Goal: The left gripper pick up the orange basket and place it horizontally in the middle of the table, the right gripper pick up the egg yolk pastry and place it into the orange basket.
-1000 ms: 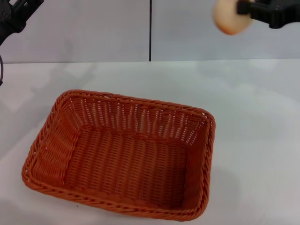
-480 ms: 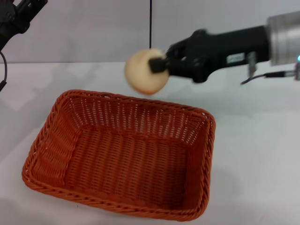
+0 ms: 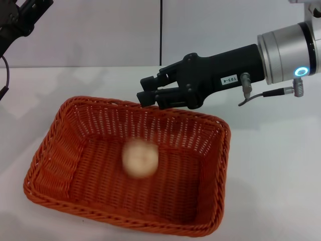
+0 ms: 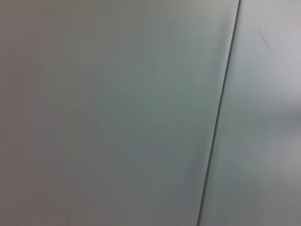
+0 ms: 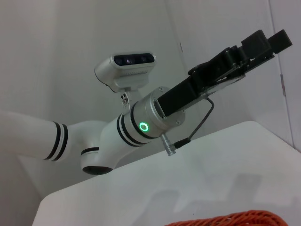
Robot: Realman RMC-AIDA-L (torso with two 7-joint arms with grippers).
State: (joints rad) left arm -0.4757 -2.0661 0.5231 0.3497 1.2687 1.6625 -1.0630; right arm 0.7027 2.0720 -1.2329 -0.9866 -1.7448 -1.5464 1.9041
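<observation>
— What changed? The right gripper (image 3: 146, 95), above the far rim of the orange basket (image 3: 60, 198), has barely opened its fingers and holds nothing.

— And the egg yolk pastry (image 3: 140, 157)? Released, dropping inside the basket; task nearly complete.

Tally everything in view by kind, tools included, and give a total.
Baskets: 1, the orange basket on the table.
Pastries: 1, the egg yolk pastry, within the basket's outline.
Tools: 2, the right gripper barely open above the basket's far rim, the left gripper raised at the far left.
Tables: 1.
Total: 5.
</observation>
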